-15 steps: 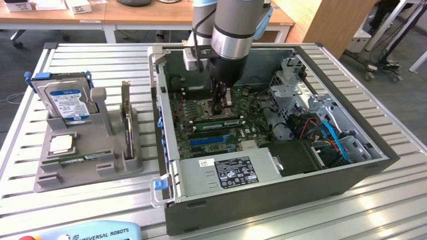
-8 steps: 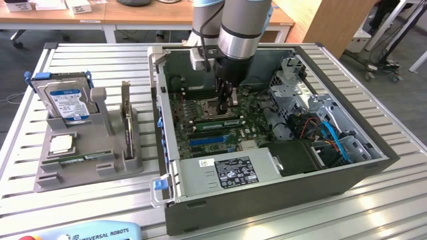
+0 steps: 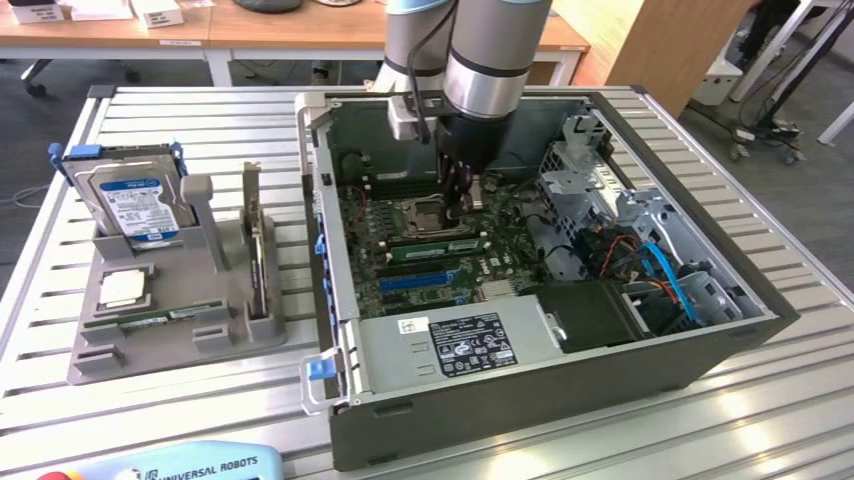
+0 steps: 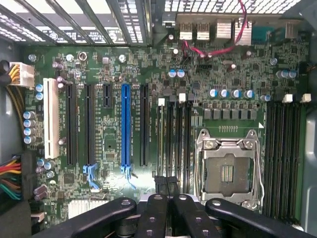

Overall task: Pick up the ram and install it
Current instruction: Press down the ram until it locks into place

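Ram (image 3: 427,247): the green stick lies along the memory slots, just beneath my fingers (image 4: 166,206). They are closed together, but they do not pinch it. Risks: if the stick sits skewed in its slot, pressing could flex it or seat only one end. A sideways slip could reach the open processor socket (image 4: 225,171) just beyond.

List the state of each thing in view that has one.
gripper: shut, inside the case over the motherboard
computer case: side open
processor socket: empty
ram: lying in the stand, not held
hard drive: upright in the stand
processor chip: flat on the stand
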{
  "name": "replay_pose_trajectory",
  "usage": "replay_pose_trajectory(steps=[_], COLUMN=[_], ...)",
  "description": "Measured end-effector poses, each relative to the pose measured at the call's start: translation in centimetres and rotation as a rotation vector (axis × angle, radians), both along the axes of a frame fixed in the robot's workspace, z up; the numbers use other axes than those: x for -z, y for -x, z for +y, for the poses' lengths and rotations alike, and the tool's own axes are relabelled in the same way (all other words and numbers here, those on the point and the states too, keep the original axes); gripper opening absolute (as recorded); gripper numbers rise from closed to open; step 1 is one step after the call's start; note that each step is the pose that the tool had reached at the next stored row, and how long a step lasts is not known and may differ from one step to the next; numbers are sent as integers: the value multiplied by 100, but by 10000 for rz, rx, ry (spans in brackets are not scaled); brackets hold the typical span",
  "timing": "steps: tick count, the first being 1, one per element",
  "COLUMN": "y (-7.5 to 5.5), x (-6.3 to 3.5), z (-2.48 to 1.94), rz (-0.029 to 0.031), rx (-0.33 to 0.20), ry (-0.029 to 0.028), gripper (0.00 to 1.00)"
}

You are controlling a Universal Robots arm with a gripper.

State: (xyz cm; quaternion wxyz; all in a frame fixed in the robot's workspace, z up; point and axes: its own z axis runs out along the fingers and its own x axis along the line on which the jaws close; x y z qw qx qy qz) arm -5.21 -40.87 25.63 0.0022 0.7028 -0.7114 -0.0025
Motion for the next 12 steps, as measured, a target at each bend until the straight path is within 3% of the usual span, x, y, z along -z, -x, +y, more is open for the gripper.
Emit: replay_pose_trajectory(steps=[12], y=[-6], x=[0], z=[0], rz=[-1], rx=[0], ry=[0], gripper=[10])
